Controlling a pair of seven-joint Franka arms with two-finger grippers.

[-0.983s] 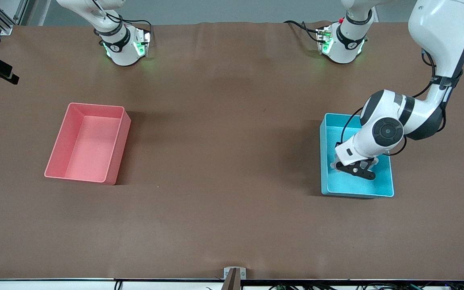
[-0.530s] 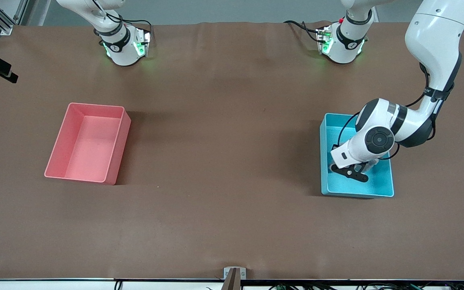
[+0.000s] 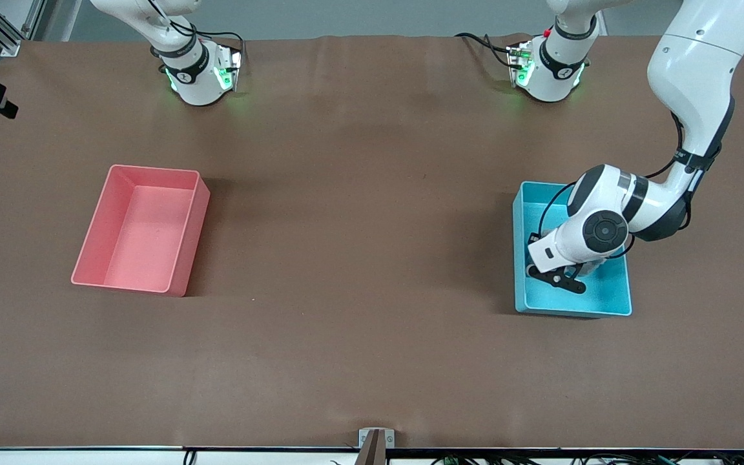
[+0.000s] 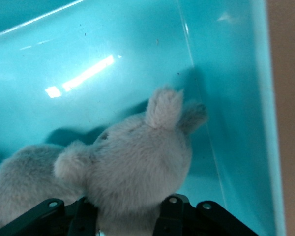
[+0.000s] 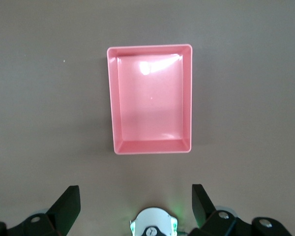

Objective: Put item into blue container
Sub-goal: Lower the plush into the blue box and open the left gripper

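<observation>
Left wrist view: grey plush rabbit (image 4: 132, 167) flat in blue container (image 4: 226, 73), ears toward side wall

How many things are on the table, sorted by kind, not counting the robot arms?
Bins: 2, the blue container and the pink bin.
Soft toys: 1, a grey plush animal lying in the blue container under the left gripper.
Total: 3.

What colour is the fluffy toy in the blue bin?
Grey, a plush toy with small ears; the left wrist view shows it best.
</observation>
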